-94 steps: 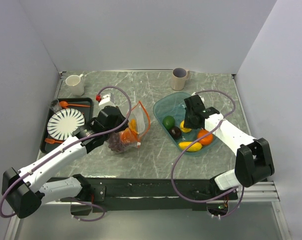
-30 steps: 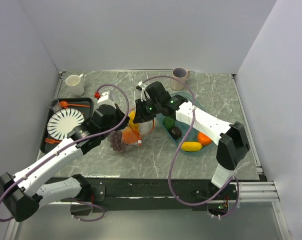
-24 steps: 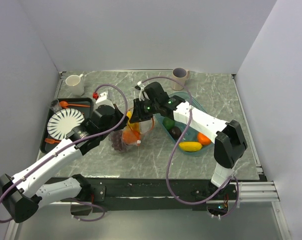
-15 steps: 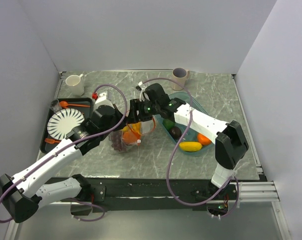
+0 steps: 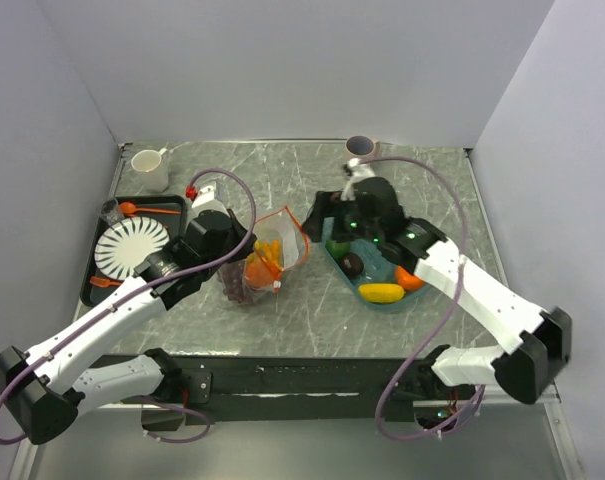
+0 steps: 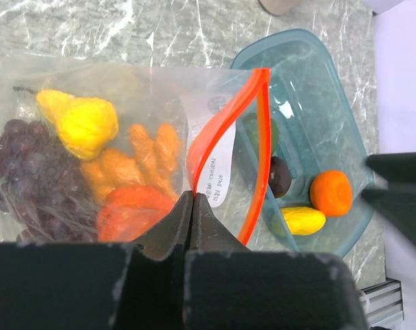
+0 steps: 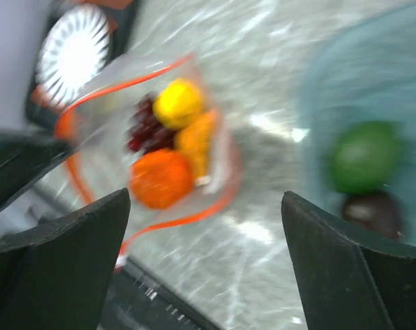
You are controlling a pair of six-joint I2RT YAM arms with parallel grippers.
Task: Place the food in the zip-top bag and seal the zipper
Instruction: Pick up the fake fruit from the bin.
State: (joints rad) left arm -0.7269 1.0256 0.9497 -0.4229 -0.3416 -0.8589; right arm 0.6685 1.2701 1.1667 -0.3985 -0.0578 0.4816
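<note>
The clear zip-top bag (image 5: 267, 262) lies mid-table with its mouth held open. My left gripper (image 6: 192, 196) is shut on the orange-red zipper (image 6: 228, 122) at the rim. Inside the bag I see purple grapes (image 6: 15, 158), a yellow fruit (image 6: 80, 124), orange bits (image 6: 146, 158) and an orange-red piece (image 6: 135, 213). In the teal bowl (image 5: 427, 240) lie an avocado (image 5: 337, 243), a dark plum (image 5: 352, 265), a corn cob and an orange (image 5: 410, 278). My right gripper (image 5: 329, 218) hangs open and empty between bag and bowl; its wrist view is blurred.
A black tray (image 5: 89, 280) at the left holds a white plate (image 5: 132, 247), an orange spoon (image 5: 142, 210) and a fork (image 5: 104, 283). A white mug (image 5: 150, 168) stands back left, a grey cup (image 5: 360, 150) at the back. Walls close in three sides.
My right gripper opened over the bag's mouth, left the yellow fruit inside, and drew back right toward the bowl. The left gripper kept its hold on the rim.
</note>
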